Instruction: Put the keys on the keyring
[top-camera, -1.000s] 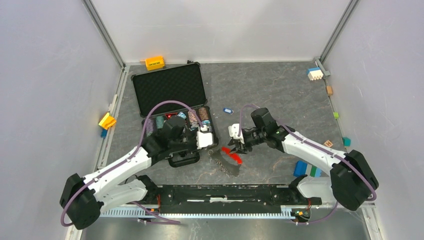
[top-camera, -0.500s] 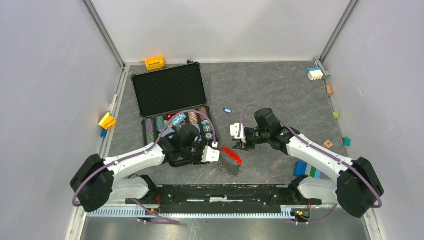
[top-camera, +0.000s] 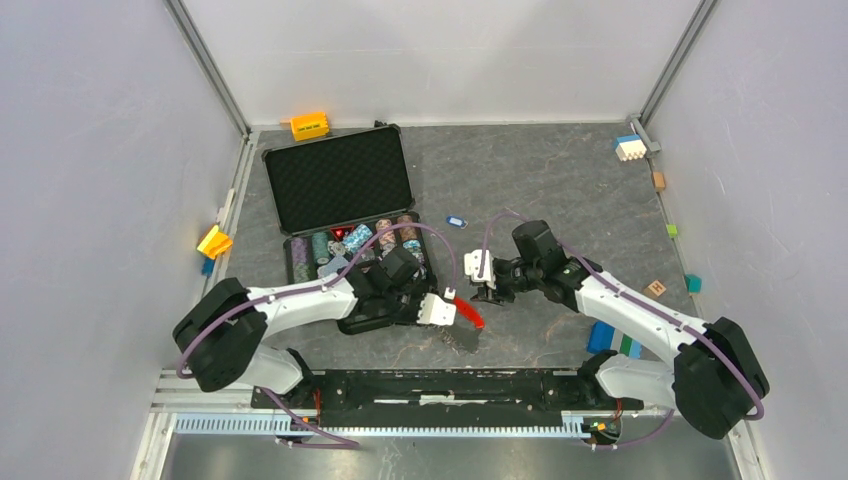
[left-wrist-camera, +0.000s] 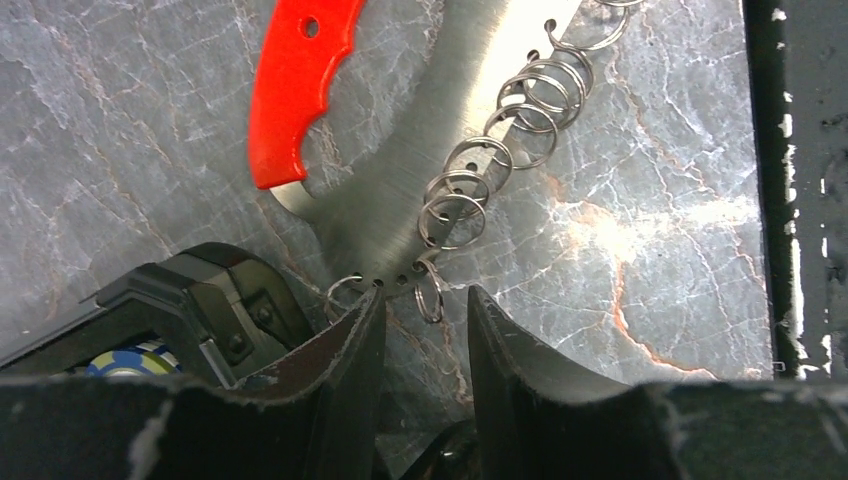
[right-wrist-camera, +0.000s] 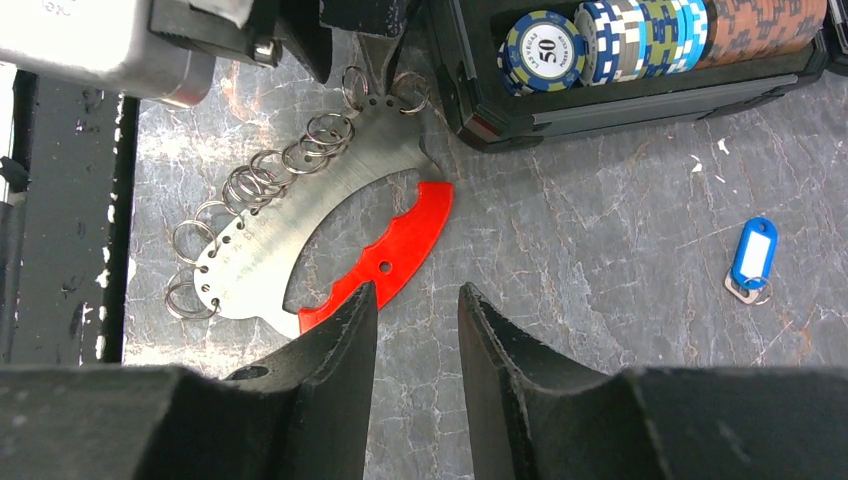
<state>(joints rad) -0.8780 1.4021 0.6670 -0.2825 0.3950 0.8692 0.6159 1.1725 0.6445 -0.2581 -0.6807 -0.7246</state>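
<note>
The keyring (left-wrist-camera: 420, 170) is a curved silvery plate with a red strip (left-wrist-camera: 295, 90) and several wire rings along its edge. It lies flat in front of the case (top-camera: 340, 180). My left gripper (left-wrist-camera: 425, 303) is open at the plate's narrow end. One small ring (left-wrist-camera: 430, 297) lies just ahead of the gap, and the left fingertip overlaps the plate's tip. My right gripper (right-wrist-camera: 415, 295) is open and empty over bare table, its left finger at the red strip (right-wrist-camera: 390, 250). A key with a blue tag (right-wrist-camera: 752, 255) lies apart on the table (top-camera: 456, 221).
The open black case holds rows of poker chips (right-wrist-camera: 620, 35) right beside the keyring's end. An orange block (top-camera: 309, 125) and a white-blue block (top-camera: 629, 148) sit at the back. A yellow block (top-camera: 214, 241) lies left, and blue blocks (top-camera: 612, 340) lie near my right base.
My left gripper has come down to the keyring's narrow end. My right gripper has drawn back slightly to the right.
</note>
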